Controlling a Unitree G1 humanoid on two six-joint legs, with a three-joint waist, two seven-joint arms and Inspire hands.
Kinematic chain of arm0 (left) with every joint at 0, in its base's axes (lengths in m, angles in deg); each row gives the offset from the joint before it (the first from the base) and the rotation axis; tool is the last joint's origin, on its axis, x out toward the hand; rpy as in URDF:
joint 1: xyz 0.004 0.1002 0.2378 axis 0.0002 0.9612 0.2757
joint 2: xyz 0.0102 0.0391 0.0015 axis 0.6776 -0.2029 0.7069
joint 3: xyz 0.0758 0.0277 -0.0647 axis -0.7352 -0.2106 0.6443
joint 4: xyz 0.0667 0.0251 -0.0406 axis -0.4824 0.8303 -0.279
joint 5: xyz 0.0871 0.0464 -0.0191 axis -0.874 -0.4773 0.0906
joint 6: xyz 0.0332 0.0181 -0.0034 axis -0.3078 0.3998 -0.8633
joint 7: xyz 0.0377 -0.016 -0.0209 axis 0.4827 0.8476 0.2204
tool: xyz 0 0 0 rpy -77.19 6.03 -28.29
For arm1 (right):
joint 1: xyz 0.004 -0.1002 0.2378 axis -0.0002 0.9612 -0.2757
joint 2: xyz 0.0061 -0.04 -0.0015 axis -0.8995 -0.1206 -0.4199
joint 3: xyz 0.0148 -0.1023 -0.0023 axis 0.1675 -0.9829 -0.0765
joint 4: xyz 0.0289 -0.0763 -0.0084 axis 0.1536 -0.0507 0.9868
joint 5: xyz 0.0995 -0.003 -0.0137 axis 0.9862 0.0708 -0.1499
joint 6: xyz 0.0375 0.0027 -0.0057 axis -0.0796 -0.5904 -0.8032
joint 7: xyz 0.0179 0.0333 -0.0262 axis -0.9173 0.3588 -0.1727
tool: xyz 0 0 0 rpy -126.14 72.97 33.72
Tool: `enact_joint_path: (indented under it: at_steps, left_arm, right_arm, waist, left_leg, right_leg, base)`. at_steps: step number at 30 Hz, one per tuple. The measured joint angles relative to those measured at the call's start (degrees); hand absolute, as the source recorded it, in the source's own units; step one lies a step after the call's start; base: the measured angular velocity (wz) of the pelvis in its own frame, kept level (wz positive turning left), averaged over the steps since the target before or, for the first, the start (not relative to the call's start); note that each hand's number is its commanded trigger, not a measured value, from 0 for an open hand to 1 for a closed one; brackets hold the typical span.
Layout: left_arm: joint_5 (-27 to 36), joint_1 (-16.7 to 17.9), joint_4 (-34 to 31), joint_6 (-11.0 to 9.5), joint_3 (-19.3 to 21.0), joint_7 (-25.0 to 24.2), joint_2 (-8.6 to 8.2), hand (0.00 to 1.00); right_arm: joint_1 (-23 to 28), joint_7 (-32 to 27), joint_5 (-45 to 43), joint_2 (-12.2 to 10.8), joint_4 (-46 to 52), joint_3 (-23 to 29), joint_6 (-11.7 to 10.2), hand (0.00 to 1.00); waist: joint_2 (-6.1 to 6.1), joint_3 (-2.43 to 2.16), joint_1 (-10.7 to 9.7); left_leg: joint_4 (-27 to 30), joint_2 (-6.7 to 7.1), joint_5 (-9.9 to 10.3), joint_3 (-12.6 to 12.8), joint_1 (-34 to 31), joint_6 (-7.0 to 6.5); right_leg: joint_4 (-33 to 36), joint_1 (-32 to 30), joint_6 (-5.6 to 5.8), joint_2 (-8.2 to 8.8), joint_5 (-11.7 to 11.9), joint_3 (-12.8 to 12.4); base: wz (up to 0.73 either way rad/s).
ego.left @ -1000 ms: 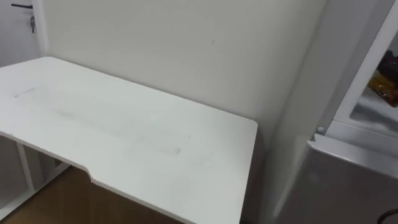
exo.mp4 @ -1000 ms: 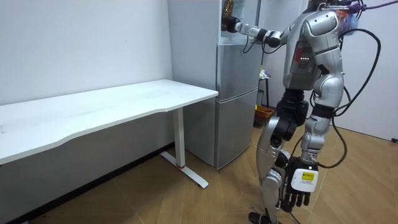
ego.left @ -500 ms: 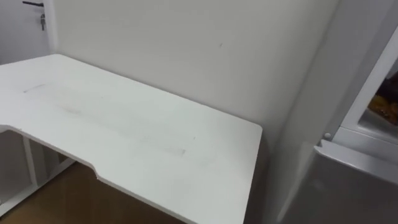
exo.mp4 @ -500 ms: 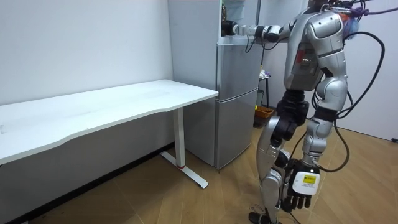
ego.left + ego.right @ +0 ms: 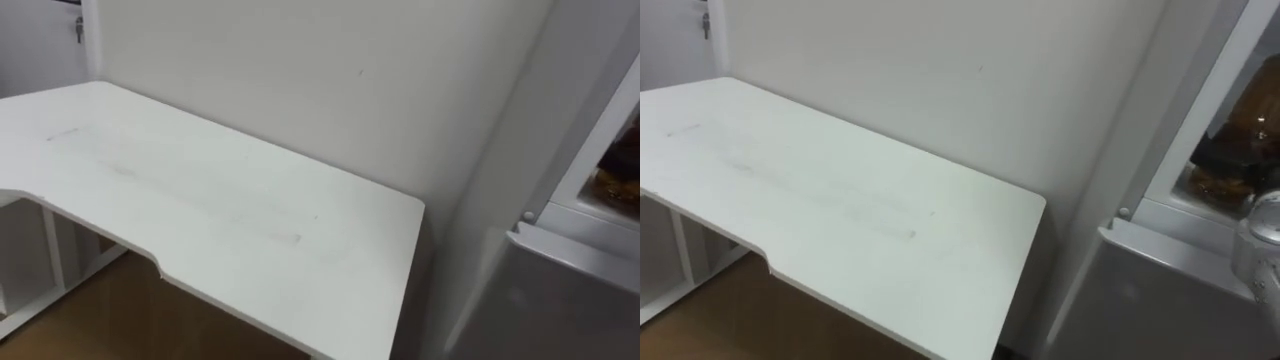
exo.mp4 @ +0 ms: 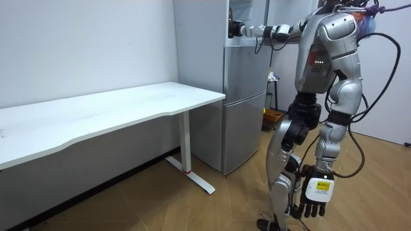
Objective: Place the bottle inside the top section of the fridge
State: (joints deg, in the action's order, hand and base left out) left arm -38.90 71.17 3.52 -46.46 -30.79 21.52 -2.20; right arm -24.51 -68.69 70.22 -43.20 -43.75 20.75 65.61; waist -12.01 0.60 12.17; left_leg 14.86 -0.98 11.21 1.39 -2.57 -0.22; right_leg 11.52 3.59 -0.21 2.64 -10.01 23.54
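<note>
I stand in front of the silver fridge (image 6: 244,102), at the right end of the white table. My right arm is stretched out level, and my right hand (image 6: 237,29) is at the mouth of the open upper compartment (image 5: 1225,150). My silver right arm shows at the right edge of the right eye view, just over the top of the lower door. A brown bottle appears to be held in that hand. The brown and dark shapes inside are the bottle and my hand. My left hand (image 6: 313,199) hangs low by my leg with straight fingers, holding nothing.
The white table (image 5: 200,200) stands against the wall on my left, its right end close to the fridge's side. The fridge's lower door (image 5: 560,300) is closed. A small yellow bin (image 6: 272,118) sits on the floor beyond the fridge.
My right arm has straightened and levelled toward the upper compartment. The hanging left hand has swung slightly toward the room view's right. The eye view has shifted a little.
</note>
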Motion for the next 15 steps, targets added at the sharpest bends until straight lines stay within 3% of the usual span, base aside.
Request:
enact_joint_path:
  at_steps: [4,15]
  left_arm:
    - [0.0,-0.7,-0.2,0.0,-0.3,0.9,0.11,0.00]
    - [0.1,-0.8,-0.5,1.0,-1.9,1.9,0.29,0.00]
  right_arm:
    - [-0.4,-1.4,0.0,0.3,-0.9,0.0,-0.4,0.00]
    - [-0.4,-1.7,-0.1,0.3,-1.3,-1.2,-3.4,0.00]
  waist:
    - [0.06,0.04,0.9]
    - [0.81,0.12,1.1]
  left_leg:
    - [0.6,-0.43,0.0,-0.1,-1.0,0.34]
    - [0.8,-0.65,-0.1,0.0,-1.4,0.63]
  right_leg:
    - [-0.1,-0.7,-0.33,-0.43,0.2,0.0]
    - [-1.0,-0.6,-0.78,-0.84,0.5,0.0]
  base:
    - [-0.01]
    - [0.00]
